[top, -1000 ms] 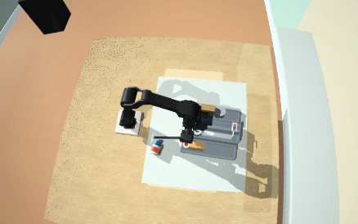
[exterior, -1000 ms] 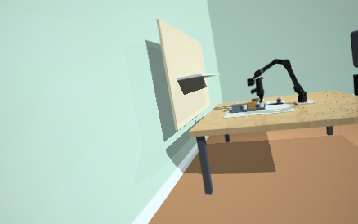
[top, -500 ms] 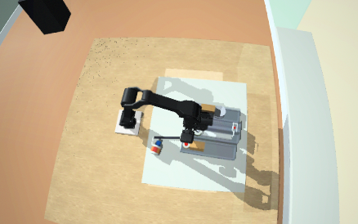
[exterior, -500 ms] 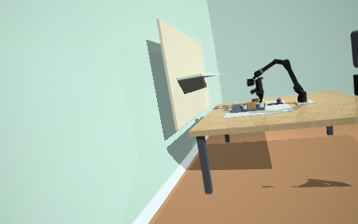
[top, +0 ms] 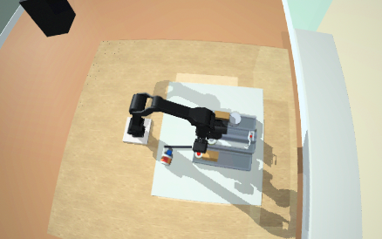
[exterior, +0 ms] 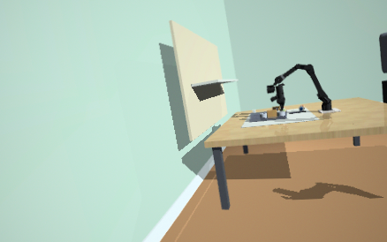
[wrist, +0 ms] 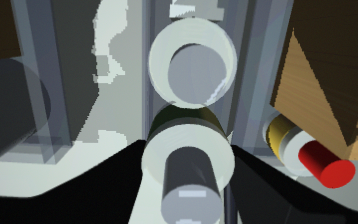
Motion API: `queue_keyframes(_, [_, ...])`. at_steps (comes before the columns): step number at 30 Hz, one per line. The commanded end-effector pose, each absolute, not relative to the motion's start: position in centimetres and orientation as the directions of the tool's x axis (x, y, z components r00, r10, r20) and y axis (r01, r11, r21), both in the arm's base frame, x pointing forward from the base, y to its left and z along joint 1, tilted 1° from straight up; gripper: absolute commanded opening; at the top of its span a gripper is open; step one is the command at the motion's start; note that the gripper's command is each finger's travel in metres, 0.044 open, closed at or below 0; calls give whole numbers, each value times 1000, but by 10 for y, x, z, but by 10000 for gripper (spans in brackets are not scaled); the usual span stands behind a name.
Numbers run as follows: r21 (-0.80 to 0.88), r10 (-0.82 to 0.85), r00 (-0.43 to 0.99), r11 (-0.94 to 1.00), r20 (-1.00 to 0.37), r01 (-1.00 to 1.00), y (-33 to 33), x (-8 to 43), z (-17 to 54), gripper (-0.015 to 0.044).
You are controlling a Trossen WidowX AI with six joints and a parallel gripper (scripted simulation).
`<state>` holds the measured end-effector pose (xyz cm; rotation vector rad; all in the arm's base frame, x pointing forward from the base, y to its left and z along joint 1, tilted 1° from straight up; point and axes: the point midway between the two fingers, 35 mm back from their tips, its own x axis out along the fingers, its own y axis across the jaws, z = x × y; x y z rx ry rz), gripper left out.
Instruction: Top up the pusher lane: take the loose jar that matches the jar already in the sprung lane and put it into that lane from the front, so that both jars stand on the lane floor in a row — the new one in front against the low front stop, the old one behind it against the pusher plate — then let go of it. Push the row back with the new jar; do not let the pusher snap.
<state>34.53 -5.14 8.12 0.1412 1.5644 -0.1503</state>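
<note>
— What does the end effector (wrist: 186, 165) hold?
— It is clamped on the loose grey-lidded jar (wrist: 189, 172), at the sprung lane's (wrist: 239, 107) front.
— And the matching jar (wrist: 193, 69)?
— Standing in the lane, touching the held jar's far side.

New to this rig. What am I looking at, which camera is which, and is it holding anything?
It is one black robot arm bolted to a wooden table, ending in a two-finger gripper.

The top view looks straight down. The exterior view looks from just above table height beside the wall. The wrist view sits on the gripper, looking along its jaws.

On the table lies a pale mat carrying a grey lane fixture. A small blue-capped jar lies on its side, loose on the mat, and a red-capped jar stands in the next lane.

The jaws are shut on a pale grey-capped jar. Right ahead of it in the lane stands a matching jar.
</note>
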Motion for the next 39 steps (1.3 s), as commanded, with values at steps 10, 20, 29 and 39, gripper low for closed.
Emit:
queue_keyframes(10, [-3,-7,17,983,-1000,182,-52,349,77,0])
queue_keyframes(20, [-3,-7,17,983,-1000,182,-52,349,74,0])
queue_keyframes(29, [-3,-7,17,983,-1000,182,-52,348,72,0])
queue_keyframes(39, [-3,-7,17,983,-1000,182,-52,348,69,0])
